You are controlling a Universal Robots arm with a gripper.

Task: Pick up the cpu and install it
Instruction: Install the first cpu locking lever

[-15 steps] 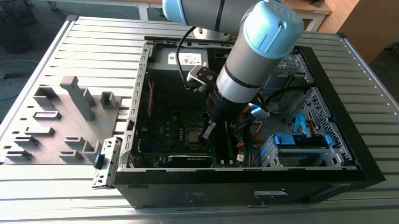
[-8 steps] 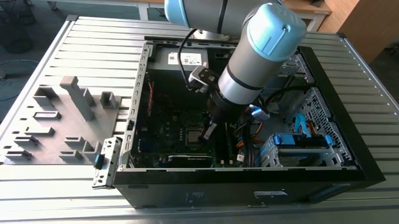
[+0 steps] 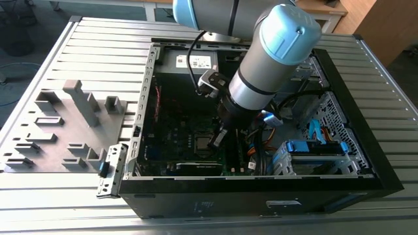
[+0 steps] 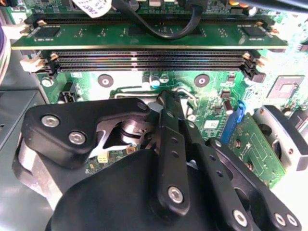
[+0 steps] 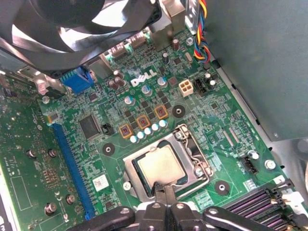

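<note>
White lettering [image 5: 143, 77] is printed large on the green motherboard [image 5: 207, 144] beside the capacitors in the first wrist view; fine white component codes are scattered over the board, too small to read. A small white sticker [image 5: 100, 182] lies near the blue slot [image 5: 72, 166]. In the exterior view, a white label [image 3: 196, 61] sits on the power-supply box [image 3: 171, 61]; its print is illegible.
</note>
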